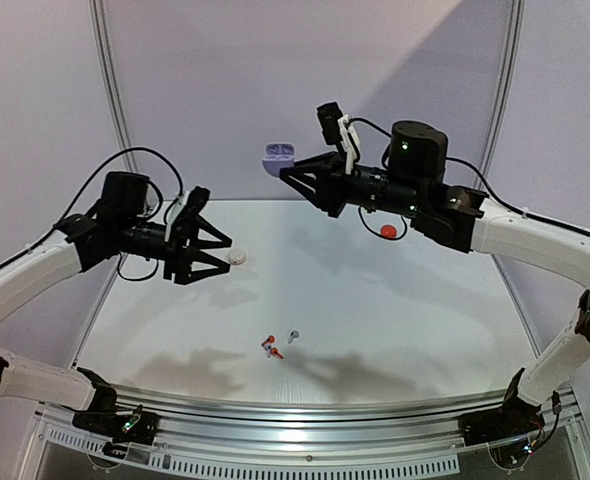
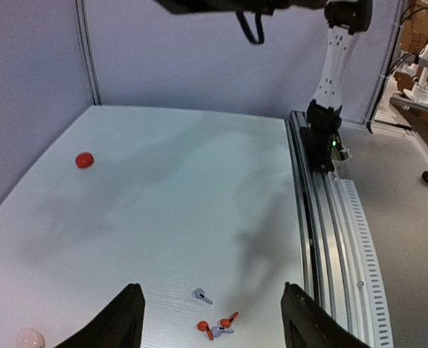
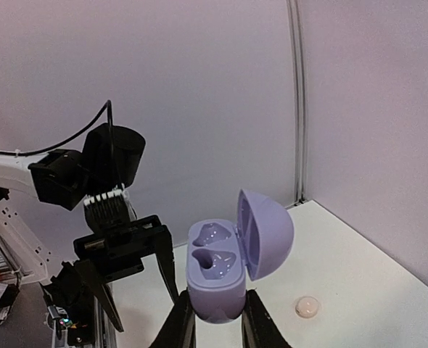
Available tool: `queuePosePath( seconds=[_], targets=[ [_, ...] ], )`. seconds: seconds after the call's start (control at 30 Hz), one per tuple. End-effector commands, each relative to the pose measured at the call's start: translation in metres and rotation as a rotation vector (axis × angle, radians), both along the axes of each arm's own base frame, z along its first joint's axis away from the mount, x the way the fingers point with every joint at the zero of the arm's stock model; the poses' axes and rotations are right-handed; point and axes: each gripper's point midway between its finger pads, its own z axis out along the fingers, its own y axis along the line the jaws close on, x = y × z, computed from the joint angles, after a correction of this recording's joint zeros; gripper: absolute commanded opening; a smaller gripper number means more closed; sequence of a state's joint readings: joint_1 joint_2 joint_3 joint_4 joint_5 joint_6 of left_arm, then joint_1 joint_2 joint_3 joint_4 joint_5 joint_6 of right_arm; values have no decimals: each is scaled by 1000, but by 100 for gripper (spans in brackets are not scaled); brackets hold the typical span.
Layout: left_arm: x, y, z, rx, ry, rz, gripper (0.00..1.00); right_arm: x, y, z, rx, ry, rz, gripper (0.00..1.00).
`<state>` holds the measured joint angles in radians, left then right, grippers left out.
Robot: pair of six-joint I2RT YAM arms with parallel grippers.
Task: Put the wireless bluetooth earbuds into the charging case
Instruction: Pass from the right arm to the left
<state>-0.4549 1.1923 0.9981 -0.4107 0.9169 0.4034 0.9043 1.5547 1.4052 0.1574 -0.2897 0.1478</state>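
Observation:
Several tiny earbuds lie loose near the table's front middle: a red-orange pair (image 1: 271, 347) (image 2: 230, 318) and two lavender-grey ones (image 1: 293, 334) (image 2: 201, 295). My right gripper (image 1: 293, 177) (image 3: 215, 299) is raised over the back of the table, shut on the base of a lavender charging case (image 1: 278, 157) (image 3: 217, 272). The case's lid (image 3: 266, 232) is swung open and both wells are empty. My left gripper (image 1: 226, 255) (image 2: 212, 290) hangs open above the left side with nothing between its fingers. In its wrist view the earbuds show below it.
A small round white case (image 1: 238, 257) (image 3: 307, 307) (image 2: 30, 338) lies on the table by the left fingertips. A red round case (image 1: 388, 231) (image 2: 84, 160) sits further back under the right arm. Metal rails (image 2: 323, 239) edge the table's front; walls enclose the back and sides.

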Motion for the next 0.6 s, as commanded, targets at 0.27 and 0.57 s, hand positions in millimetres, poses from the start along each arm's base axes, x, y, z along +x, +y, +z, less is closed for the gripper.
queuePosePath(
  seconds=[0.27, 0.57],
  targets=[
    [-4, 14, 114, -592, -99, 102, 74, -45, 64, 31, 69, -54, 208, 10],
    [-20, 11, 157, -712, -100, 66, 64, -66, 75, 46, 153, -41, 325, 10]
  ],
)
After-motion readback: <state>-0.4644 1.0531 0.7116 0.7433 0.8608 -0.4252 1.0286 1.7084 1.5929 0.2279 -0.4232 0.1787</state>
